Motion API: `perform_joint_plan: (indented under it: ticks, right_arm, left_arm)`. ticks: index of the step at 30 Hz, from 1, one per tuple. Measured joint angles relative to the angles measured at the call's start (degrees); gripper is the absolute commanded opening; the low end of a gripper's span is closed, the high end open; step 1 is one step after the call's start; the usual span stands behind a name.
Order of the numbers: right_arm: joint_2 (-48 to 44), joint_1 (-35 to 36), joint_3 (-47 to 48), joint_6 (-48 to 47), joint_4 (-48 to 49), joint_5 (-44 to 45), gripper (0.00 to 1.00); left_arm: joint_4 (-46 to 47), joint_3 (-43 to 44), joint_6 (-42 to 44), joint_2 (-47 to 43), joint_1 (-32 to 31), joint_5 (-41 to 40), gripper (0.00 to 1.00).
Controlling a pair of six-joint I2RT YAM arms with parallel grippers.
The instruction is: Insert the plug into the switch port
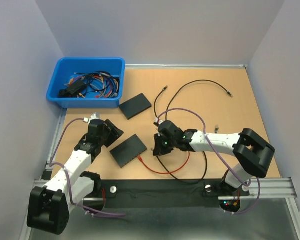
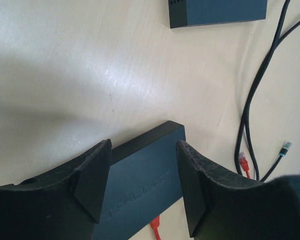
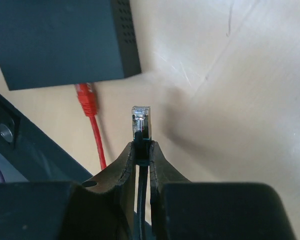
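Observation:
My right gripper (image 3: 142,148) is shut on the clear plug (image 3: 142,121) of a black cable, which points toward the near black switch (image 3: 65,40). A red plug (image 3: 86,98) sits at that switch's port side. In the top view the right gripper (image 1: 159,146) hovers just right of this switch (image 1: 128,150). My left gripper (image 1: 114,132) is open at the switch's left end. In the left wrist view its jaws (image 2: 142,156) stand wide apart above the switch (image 2: 140,187), not touching it.
A second black switch (image 1: 135,105) lies farther back. A blue bin (image 1: 87,82) of cables stands at the back left. The red cable (image 1: 162,170) and black cable (image 1: 200,85) loop over the table. Loose plugs (image 2: 285,148) lie right of the near switch.

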Motion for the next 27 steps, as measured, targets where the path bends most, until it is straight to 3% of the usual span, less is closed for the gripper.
perform_joint_plan:
  ticks: [11, 27]
  right_arm:
    - [4.4, 2.5, -2.3, 3.9, 4.5, -2.6, 0.00]
    - [15.1, 1.7, 9.9, -0.8, 3.6, -3.1, 0.01]
  left_arm:
    - [6.1, -0.5, 2.2, 7.1, 1.9, 3.4, 0.64]
    - [10.3, -4.0, 2.2, 7.7, 2.1, 7.3, 0.61]
